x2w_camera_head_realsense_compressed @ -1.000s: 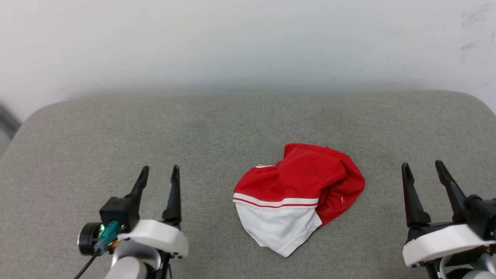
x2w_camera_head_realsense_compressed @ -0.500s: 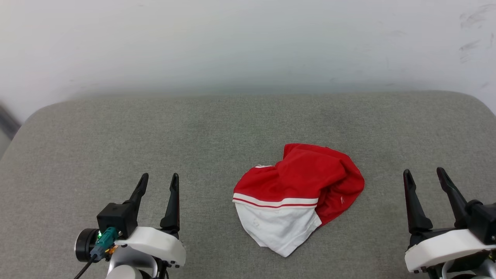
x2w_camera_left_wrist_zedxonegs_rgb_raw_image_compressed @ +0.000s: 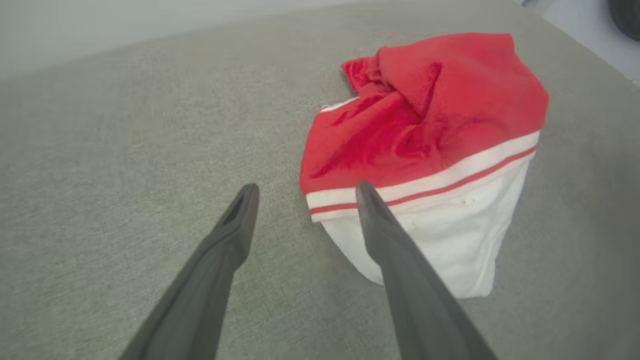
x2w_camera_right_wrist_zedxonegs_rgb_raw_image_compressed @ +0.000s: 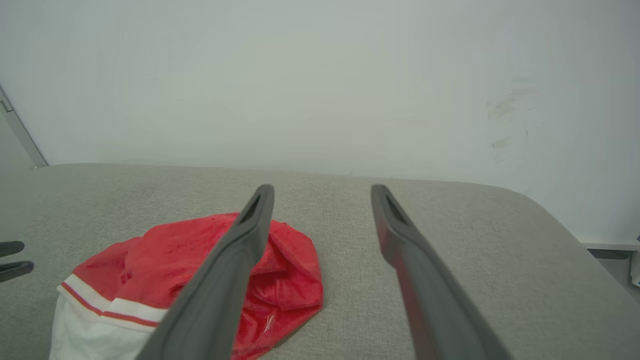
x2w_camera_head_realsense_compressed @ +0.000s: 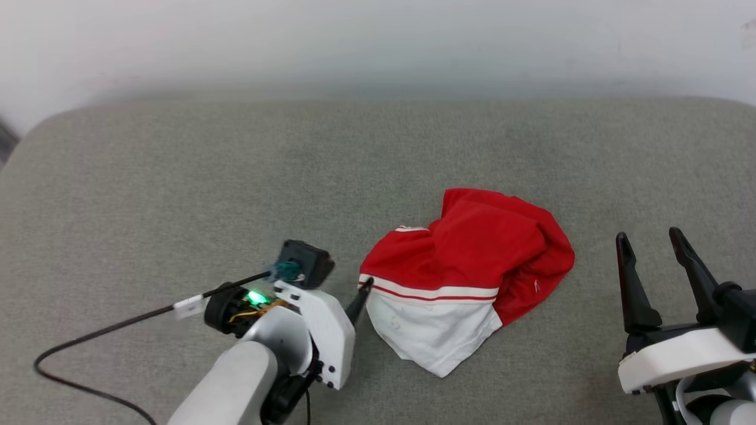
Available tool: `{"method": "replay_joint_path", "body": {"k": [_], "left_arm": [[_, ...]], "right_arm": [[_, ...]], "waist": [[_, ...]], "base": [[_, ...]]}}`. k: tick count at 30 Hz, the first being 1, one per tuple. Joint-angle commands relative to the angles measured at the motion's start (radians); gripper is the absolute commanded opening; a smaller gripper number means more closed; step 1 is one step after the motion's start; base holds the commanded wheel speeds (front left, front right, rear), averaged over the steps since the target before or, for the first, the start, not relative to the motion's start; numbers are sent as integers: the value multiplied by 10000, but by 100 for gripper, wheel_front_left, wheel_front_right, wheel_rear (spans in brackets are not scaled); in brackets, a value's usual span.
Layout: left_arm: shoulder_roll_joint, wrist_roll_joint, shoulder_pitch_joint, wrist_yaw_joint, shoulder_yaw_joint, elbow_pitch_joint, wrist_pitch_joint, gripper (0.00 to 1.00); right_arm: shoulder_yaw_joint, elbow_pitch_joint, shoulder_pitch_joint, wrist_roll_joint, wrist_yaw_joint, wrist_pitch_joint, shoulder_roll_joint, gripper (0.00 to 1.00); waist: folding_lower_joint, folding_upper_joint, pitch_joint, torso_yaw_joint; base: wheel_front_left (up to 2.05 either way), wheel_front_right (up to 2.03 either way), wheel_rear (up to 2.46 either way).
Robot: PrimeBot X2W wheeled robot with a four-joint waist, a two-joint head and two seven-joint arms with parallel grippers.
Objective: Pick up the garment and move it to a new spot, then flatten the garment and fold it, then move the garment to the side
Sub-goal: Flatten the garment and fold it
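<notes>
Grey woven fabric covers the wide cushion [x2w_camera_head_realsense_compressed: 177,177] that fills most of the head view. Its near edge is cut off, and a pale wall [x2w_camera_head_realsense_compressed: 378,41] stands behind it.

The shirt [x2w_camera_head_realsense_compressed: 472,260] lies crumpled in a heap on the cushion, between the two grippers. A small white mark shows on its red part, but the collar and hem cannot be made out. No clear long axis shows in the bunch. The white end points back toward the robot, the red bulk points toward the wall, and the striped band runs crosswise between them.

The right gripper [x2w_camera_head_realsense_compressed: 647,236] has its fingers spread and empty, with the shirt well off to their left and apart from them.

The left gripper [x2w_camera_left_wrist_zedxonegs_rgb_raw_image_compressed: 306,189] is also spread, with cushion and the shirt's left edge showing between its fingers. Its right fingertip sits at the band's left edge, but contact cannot be judged. In the head view the wrist hides the other finger.

A black cable [x2w_camera_head_realsense_compressed: 118,321] trails from that wrist.
</notes>
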Motion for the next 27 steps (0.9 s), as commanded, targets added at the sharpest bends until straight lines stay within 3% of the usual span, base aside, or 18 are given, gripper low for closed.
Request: {"method": "replay_joint_path", "body": {"k": [1, 14, 15, 16, 17, 21, 27], "left_arm": [[-60, -64, -164, -144, -163, 150, 306, 100], [-346, -480, -475, -905, -1550, 2120, 2914, 100], [-402, -545, -474, -985, -1690, 2232, 3088, 74], [-447, -612, -471, -1034, -1837, 2308, 3216, 40], [-446, -597, -497, -1100, -1934, 2321, 3222, 0], [-284, -556, -701, -1060, -1788, 2150, 2654, 0], [343, -434, -840, -447, -986, 1004, 1659, 0]], "right_arm": [[8, 16, -170, 22, -7, -26, 12, 100], [143, 513, -686, 325, -7, -372, 12, 100], [152, 548, -718, 339, -7, -406, 12, 100], [139, 600, -741, 355, -7, -435, 12, 100], [132, 647, -744, 387, -7, -460, 13, 100], [43, 824, -710, 446, -7, -548, 12, 100], [-105, 976, -505, 513, -7, -628, 14, 100]], "waist": [[0, -1, 297, -161], [0, -1, 992, -722], [0, -1, 988, -746], [0, -1, 974, -769], [0, -1, 955, -787], [0, -1, 830, -775], [0, -1, 520, -528]], "base": [[0, 0, 0], [0, 0, 0], [0, 0, 0], [0, 0, 0], [0, 0, 0], [0, 0, 0], [0, 0, 0]]}}
